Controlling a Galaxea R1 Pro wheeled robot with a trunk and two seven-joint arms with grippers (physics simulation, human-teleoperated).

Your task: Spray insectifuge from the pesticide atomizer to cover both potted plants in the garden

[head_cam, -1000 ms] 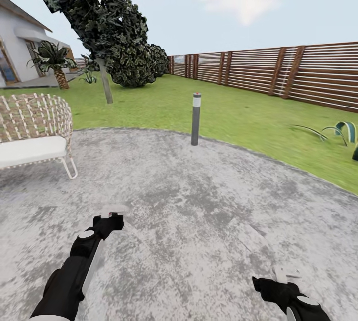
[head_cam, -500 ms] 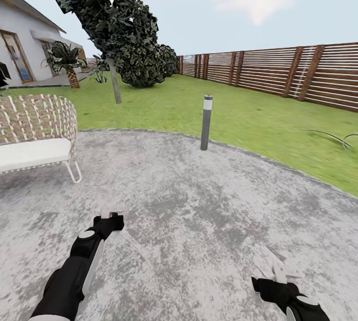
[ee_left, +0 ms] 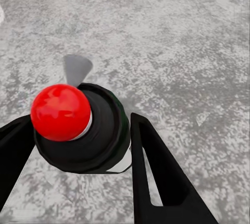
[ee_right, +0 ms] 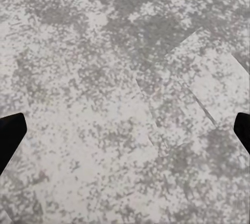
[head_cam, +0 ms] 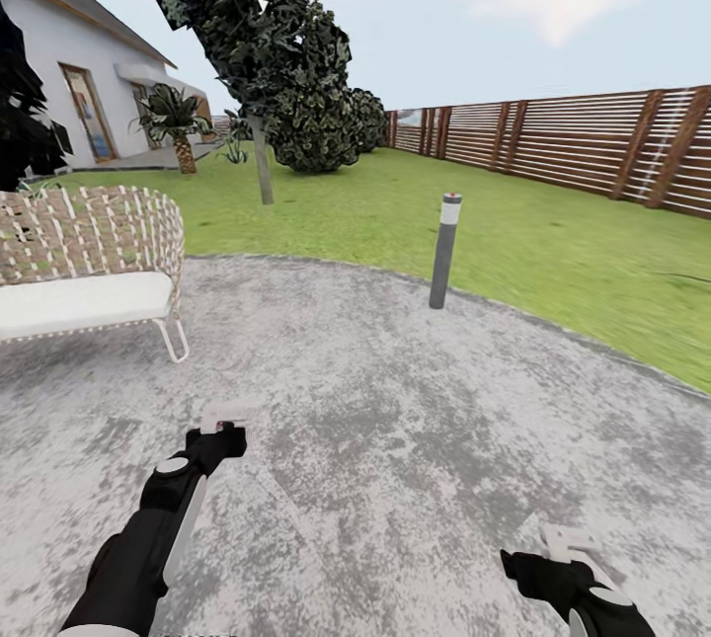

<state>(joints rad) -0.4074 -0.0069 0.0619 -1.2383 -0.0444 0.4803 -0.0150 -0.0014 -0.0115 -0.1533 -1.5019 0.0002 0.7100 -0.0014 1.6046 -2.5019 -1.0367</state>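
While the left gripper (ee_left: pixel 78 146) clasps the atomizer (ee_left: pixel 78 125) over the grey patio (head_cam: pixel 415 420), the right gripper (ee_right: pixel 125 130) hangs spread wide; a bollard (head_cam: pixel 444 250) stands by the lawn (head_cam: pixel 553 252).

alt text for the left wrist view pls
The left gripper is closed around the pesticide atomizer, seen end-on: a dark round body with a glossy red ball on top. Mottled grey patio paving lies below it.

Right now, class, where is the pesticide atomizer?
The pesticide atomizer sits between the left gripper's two dark fingers in the left wrist view, its red spot facing the camera, above the grey paved patio.
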